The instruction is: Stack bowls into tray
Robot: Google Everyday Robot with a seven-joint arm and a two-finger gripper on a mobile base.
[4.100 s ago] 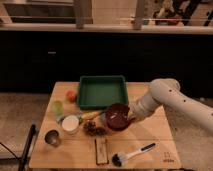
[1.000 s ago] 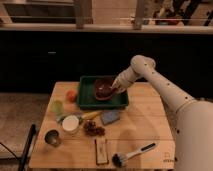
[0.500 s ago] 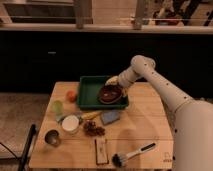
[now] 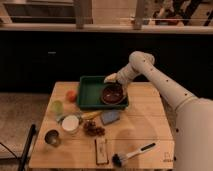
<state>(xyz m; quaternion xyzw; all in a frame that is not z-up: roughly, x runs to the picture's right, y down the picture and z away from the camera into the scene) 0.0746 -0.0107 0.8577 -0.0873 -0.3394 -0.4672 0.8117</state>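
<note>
A dark red bowl (image 4: 112, 93) sits upright inside the green tray (image 4: 89, 91), in its right half. A white bowl (image 4: 70, 123) stands on the wooden table (image 4: 145, 125), in front of the tray's left corner. My gripper (image 4: 111, 79) hangs over the tray's back edge, just above and behind the dark red bowl. The white arm reaches in from the right.
Left of the tray are an orange fruit (image 4: 71, 95) and a green cup (image 4: 57, 107). A metal cup (image 4: 52, 137), grapes (image 4: 92, 128), a blue sponge (image 4: 109, 117), a dark bar (image 4: 101, 150) and a brush (image 4: 131, 154) lie on the front half of the table.
The dark red bowl was carried from the table into the tray and now rests in the tray's right half. My gripper has drawn back slightly toward the tray's rear edge.
</note>
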